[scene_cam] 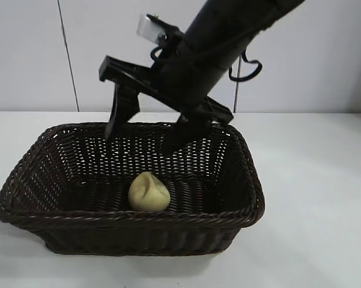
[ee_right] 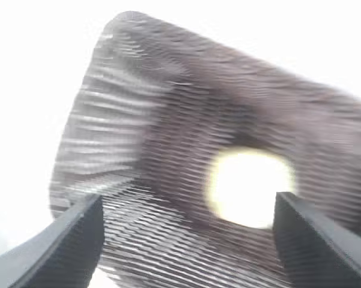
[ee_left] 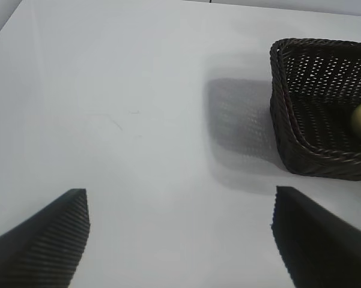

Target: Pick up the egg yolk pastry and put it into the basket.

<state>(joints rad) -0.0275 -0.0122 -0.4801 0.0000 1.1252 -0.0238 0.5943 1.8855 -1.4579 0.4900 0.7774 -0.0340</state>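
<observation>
We are holding the right gripper [scene_cam: 145, 129] wide open and empty above the basket's [scene_cam: 24, 168] far rim; the egg yolk pastry [scene_cam: 149, 192] is lying below it, inside by the near wall. Our left gripper [ee_left: 180, 240], also open, is hanging over bare worktop [ee_left: 108, 108] beside the basket.

A white table [scene_cam: 324, 198] fills the lower part of the exterior view — smooth, matte and evenly lit, with only soft shadows on it. Behind its far edge stands a pale grey-white wall [scene_cam: 24, 54] of flat panels, split by a thin dark vertical seam [scene_cam: 68, 54] near the left. The left wrist view shows a faint scuff [ee_left: 117, 123] on the tabletop.
</observation>
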